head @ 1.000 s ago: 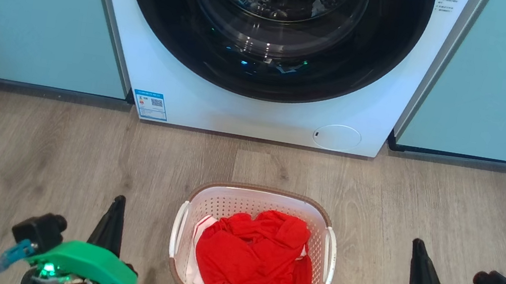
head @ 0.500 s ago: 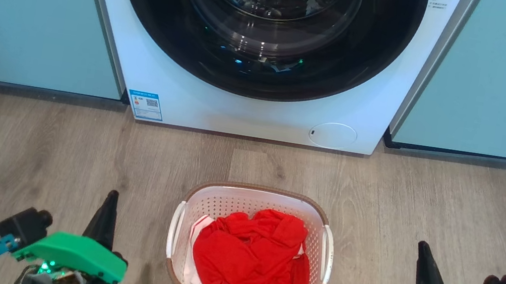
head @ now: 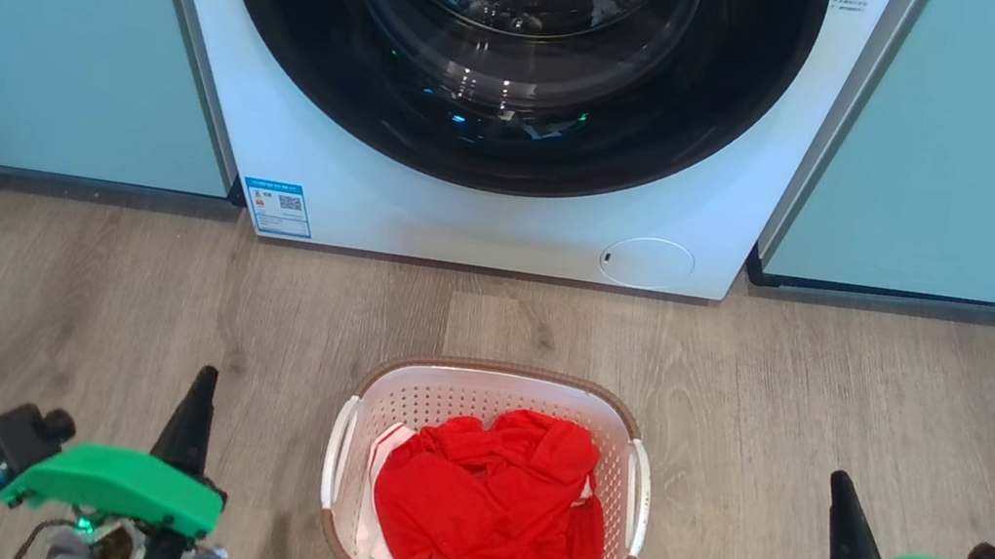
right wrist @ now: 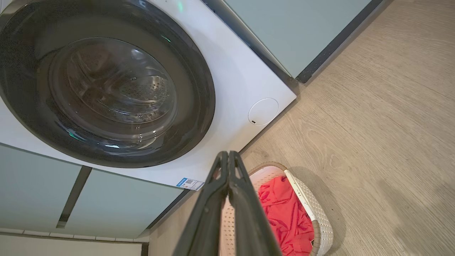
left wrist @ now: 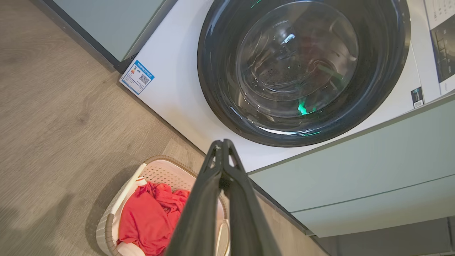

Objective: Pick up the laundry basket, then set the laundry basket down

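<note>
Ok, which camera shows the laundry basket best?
The head view: the laundry basket shows whole, both handles visible, red clothes inside. In the wrist views it is cropped at the bottom, partly behind the left gripper and the right gripper.

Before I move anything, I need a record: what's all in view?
washing machine: one, white, dark round door, at the back
cabinet fronts: two, pale blue-green, flanking the washing machine
label sticker: one, blue and white, washing machine's lower left corner
laundry basket: one, white perforated, brown rim, on the floor before the washing machine
clothing: heap, number unclear, red with some white, inside the laundry basket
left gripper: one, dark, shut, left of the laundry basket, apart
right gripper: one, dark, shut, right of the laundry basket, apart
</note>
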Available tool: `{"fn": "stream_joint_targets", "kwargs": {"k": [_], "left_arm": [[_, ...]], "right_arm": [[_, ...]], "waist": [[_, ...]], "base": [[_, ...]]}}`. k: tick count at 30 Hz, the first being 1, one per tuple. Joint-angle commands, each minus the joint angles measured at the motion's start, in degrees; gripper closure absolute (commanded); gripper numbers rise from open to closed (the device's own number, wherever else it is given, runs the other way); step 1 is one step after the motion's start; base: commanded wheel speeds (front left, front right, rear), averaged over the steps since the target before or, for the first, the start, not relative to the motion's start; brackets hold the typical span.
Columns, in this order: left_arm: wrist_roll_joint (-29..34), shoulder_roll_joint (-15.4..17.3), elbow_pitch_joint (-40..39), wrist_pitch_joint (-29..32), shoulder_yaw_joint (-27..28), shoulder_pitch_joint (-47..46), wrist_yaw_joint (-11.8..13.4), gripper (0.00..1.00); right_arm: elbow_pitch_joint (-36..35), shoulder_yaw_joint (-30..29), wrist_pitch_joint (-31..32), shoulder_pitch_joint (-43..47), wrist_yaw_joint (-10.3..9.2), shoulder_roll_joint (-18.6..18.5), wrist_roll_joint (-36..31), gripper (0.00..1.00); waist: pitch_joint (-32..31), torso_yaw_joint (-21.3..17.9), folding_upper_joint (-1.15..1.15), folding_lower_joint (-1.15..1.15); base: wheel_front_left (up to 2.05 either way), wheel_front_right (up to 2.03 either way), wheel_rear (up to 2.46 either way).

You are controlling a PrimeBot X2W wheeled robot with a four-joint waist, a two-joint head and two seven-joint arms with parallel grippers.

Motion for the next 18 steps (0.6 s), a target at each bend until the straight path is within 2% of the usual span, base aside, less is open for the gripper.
{"fn": "stream_joint_targets", "kwargs": {"k": [1,18], "left_arm": [[-1.6,0.9,-1.63,0.41,1.64,-3.29,-0.6,1.0],[-11.3,0.92,-1.09,2.97,4.19,-4.35,-1.75,1.0]], "right_arm": [[-1.54,0.02,0.4,-3.36,0.21,-1.25,1.52,1.0],[-1.09,-1.67,2.98,-4.39,0.27,-1.35,10.62,1.0]], "waist": [[0.01,-0.08,0.0,0.0],[0.13,-0.97,0.0,0.0]], "base": [[0.0,0.0,0.0],[0.0,0.0,0.0]]}}
